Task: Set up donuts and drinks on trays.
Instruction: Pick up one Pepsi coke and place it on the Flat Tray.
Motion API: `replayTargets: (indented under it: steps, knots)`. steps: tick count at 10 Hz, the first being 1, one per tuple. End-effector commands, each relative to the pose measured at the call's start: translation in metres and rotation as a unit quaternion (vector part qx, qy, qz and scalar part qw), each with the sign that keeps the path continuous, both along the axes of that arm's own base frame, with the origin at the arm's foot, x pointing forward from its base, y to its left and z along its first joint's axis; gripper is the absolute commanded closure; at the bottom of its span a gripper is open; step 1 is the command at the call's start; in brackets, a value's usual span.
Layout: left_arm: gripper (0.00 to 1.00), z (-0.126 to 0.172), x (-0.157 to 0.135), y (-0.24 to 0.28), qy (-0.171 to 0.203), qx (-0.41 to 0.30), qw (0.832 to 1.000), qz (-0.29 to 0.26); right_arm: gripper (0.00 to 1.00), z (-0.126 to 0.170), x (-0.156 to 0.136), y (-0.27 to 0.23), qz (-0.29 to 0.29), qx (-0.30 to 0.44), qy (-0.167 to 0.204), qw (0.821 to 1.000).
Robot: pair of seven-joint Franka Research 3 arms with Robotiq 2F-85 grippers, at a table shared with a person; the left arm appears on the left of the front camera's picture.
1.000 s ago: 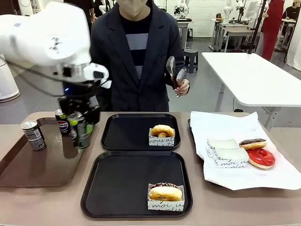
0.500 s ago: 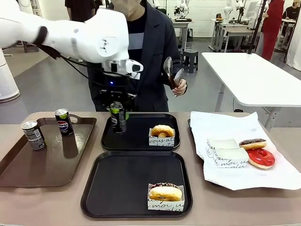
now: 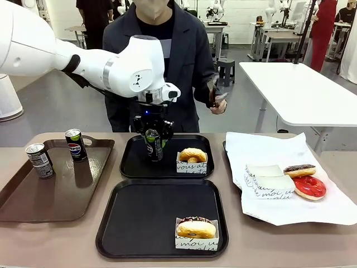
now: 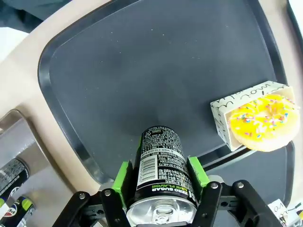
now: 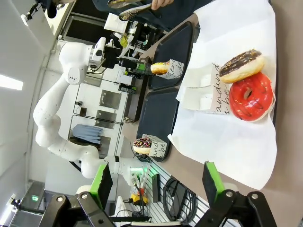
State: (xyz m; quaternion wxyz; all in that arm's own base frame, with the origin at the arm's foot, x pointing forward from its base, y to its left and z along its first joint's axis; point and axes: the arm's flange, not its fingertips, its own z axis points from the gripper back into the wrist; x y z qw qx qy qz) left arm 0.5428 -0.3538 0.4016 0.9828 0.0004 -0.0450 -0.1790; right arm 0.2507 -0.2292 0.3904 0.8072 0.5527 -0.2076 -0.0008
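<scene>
Though full, tan table [image 3: 273,248]; bright workshop [image 3: 56,109].

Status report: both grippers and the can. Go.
Left gripper shut on can, over far tray. Right gripper open, empty. Sleeved donut apart to the side; person's hand with tongs raised behind.

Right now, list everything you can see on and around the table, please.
Black trays: two; far tray, near tray, mid-table.
Brown tray: one, robot's left.
Cans: three, dark; two on brown tray, held can at far tray.
Donuts: four; yellow sleeved on far tray, another sleeved on near tray, chocolate and red on white paper.
Empty sleeves: two, white, beside those.
Tongs: silver, person's hand.
Left gripper: shut on held can.
Right gripper: open.
</scene>
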Motion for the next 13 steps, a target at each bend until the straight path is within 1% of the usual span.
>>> replayTargets:
  steps: [1, 3, 5, 6, 8, 9, 11, 13]
  knots:
    - [0.41, -0.014, -0.009, 0.011, -0.026, 0.010, 1.000, 0.001, 0.00, -0.001, 0.001, -0.002, -0.001, 0.005, -0.012, 1.000]
    - [0.41, -0.024, -0.010, 0.015, -0.027, 0.009, 1.000, -0.002, 0.00, -0.001, 0.001, -0.002, -0.001, 0.005, -0.012, 1.000]
    - [0.41, -0.028, -0.011, 0.016, -0.024, 0.005, 1.000, -0.011, 0.00, -0.001, 0.001, -0.002, -0.001, 0.005, -0.012, 1.000]
    - [0.00, -0.024, -0.014, 0.016, -0.024, 0.001, 1.000, -0.013, 0.00, -0.001, 0.001, -0.002, -0.001, 0.005, -0.012, 1.000]
    - [0.00, -0.009, -0.023, 0.017, -0.025, -0.006, 0.999, -0.019, 0.00, -0.001, 0.001, -0.002, -0.001, 0.005, -0.012, 1.000]
    - [0.18, 0.003, -0.031, 0.020, -0.028, -0.007, 0.999, -0.018, 0.00, -0.001, 0.001, -0.002, -0.001, 0.005, -0.012, 1.000]
    - [0.00, 0.021, -0.044, 0.028, -0.029, -0.016, 0.999, -0.021, 0.00, -0.001, 0.001, -0.002, -0.001, 0.005, -0.012, 1.000]
    - [0.00, 0.030, -0.055, 0.032, -0.016, -0.024, 0.999, -0.012, 0.00, -0.001, 0.001, -0.002, -0.001, 0.005, -0.012, 1.000]
